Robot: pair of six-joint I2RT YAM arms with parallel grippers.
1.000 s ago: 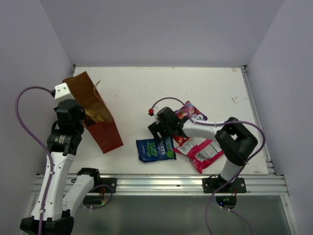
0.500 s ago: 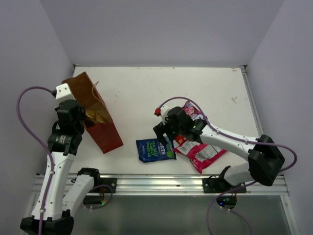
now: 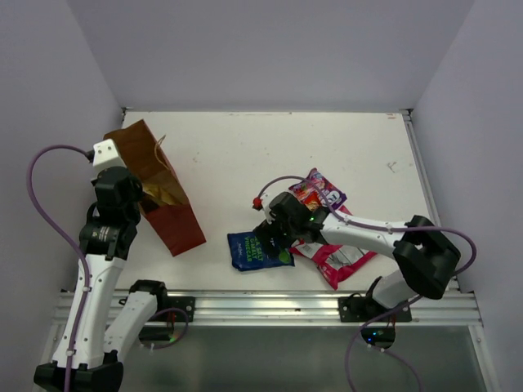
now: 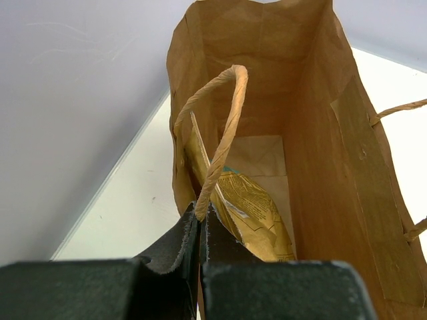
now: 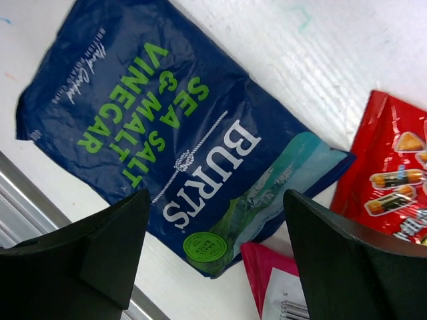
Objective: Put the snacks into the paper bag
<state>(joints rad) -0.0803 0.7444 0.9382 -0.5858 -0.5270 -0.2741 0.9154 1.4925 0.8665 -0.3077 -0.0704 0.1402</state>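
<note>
The paper bag (image 3: pixel 159 196) lies tilted at the table's left, red-brown outside, kraft brown inside (image 4: pixel 313 133). My left gripper (image 4: pixel 200 212) is shut on its string handle (image 4: pixel 223 127) and holds the mouth open. The tan chips bag (image 4: pixel 253 213) is inside it. My right gripper (image 3: pixel 276 237) is open just above the dark blue packet (image 5: pixel 167 147), jaws wide either side of its lower end. The red colourful packet (image 5: pixel 393 173) and the pink-and-silver packet (image 3: pixel 339 255) lie to its right. The purple packet (image 3: pixel 331 189) shows behind them.
The table's metal front rail (image 3: pixel 270 306) runs just below the blue packet. Purple-grey walls close in the left, back and right sides. A second string handle (image 4: pixel 400 107) hangs off the bag's far rim.
My right gripper has moved a little toward the front, from the dark blue packet's back edge to sit over that packet. The left arm and the bag have not moved.
</note>
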